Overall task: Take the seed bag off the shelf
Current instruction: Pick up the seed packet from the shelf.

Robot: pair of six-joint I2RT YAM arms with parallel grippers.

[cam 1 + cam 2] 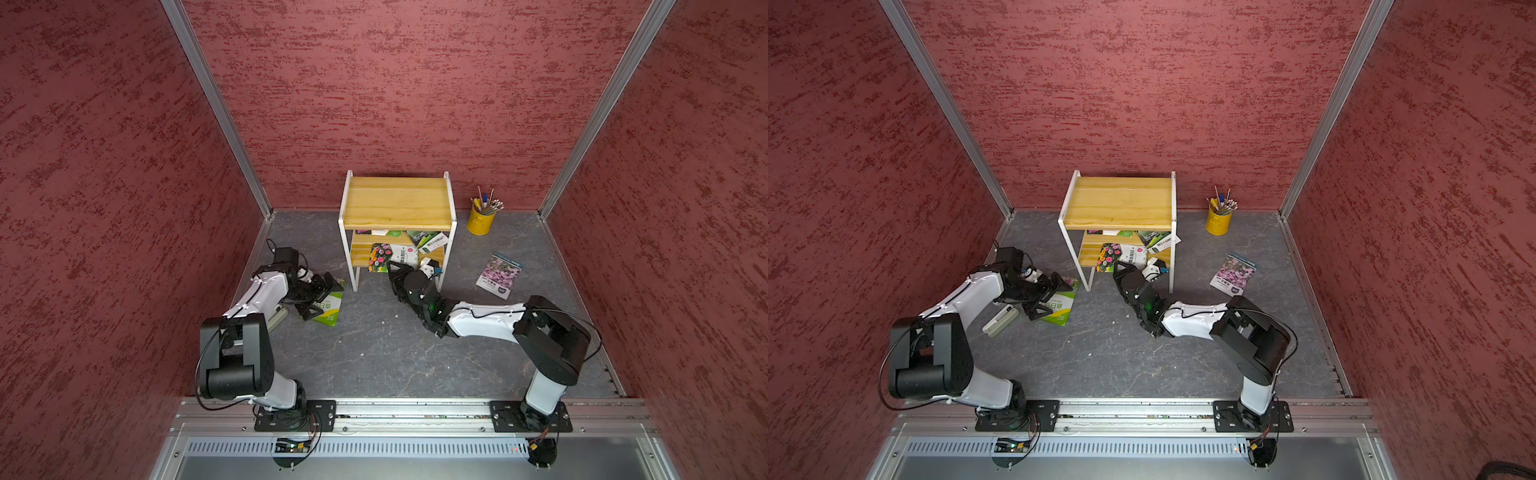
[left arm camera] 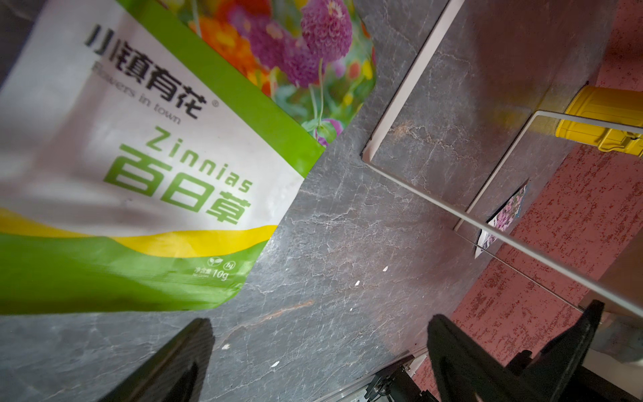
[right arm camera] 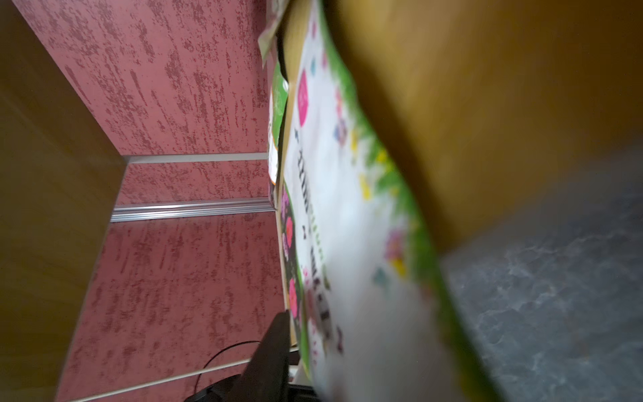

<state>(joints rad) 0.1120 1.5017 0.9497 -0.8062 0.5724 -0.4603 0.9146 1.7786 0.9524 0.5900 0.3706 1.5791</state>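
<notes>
two arms work on a grey bench walled in red. we mark the shelf (image 1: 397,203) (image 1: 1119,203) at the middle of the bench's back edge, its upper board bare. the seed bag (image 1: 392,257) (image 1: 1122,257), white with a flower print and a green border, lies on the lower board at its front edge, toward the left end, one end jutting past that edge. the right claw (image 1: 395,268) (image 1: 1120,267) is at this jutting end. in the right wrist view the seed bag (image 3: 348,226) is blurred and very near; one dark finger (image 3: 271,348) lies just beside its printed face and the other finger is hidden, so we cannot tell whether the claw is clenched on it. further packets (image 1: 432,241) lie toward the right end of the same board. the left claw (image 1: 322,299) (image 1: 1054,297) (image 2: 320,323) is released, jaws wide, over a zinnias packet (image 1: 330,309) (image 1: 1061,309) (image 2: 139,156) lying flat on the bench just beside the shelf's front left leg. a purple-flower packet (image 1: 500,276) lies on the bench right of the shelf, and a yellow pencil cup (image 1: 480,220) stands near the back edge.
</notes>
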